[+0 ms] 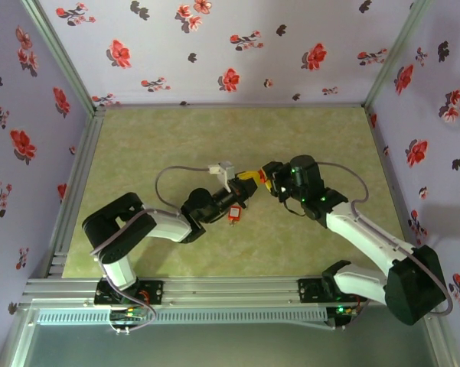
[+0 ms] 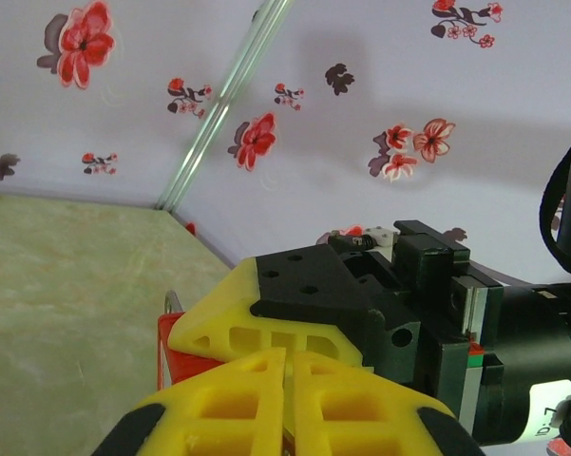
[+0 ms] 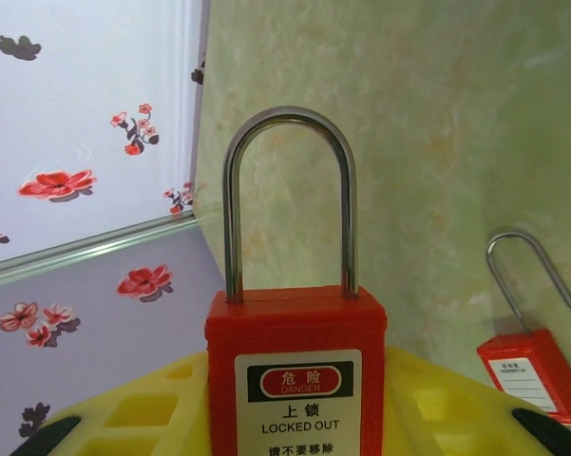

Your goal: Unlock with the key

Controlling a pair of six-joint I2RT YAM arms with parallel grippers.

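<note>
Flowery wallpaper walls (image 1: 214,53) all round and a pale green tabletop (image 1: 138,153), so nothing's really in your way. Your right pincer (image 3: 295,366) is clamped on the red "LOCKED OUT" padlock (image 3: 296,408). The body sits between the yellow fingers and the shackle (image 3: 290,180) sticks out past the tips. Both legs are seated in the body, so it looks locked to me. Your left pincer (image 2: 287,361) is squeezed together right in front of the right one, almost nose to nose. I'd guess the key's pinched in there, but honestly I can't make it out. This step is all about lining up, I reckon. The keyway should be on the end opposite the shackle, facing the left pincer, so you probably won't need to tilt the lock to expose it first. Go in straight along the key's axis, twist from the wrist, and grip the body firmly so it doesn't spin. Ignore the second red padlock (image 3: 534,372) lying on the table below the left pincer.
</note>
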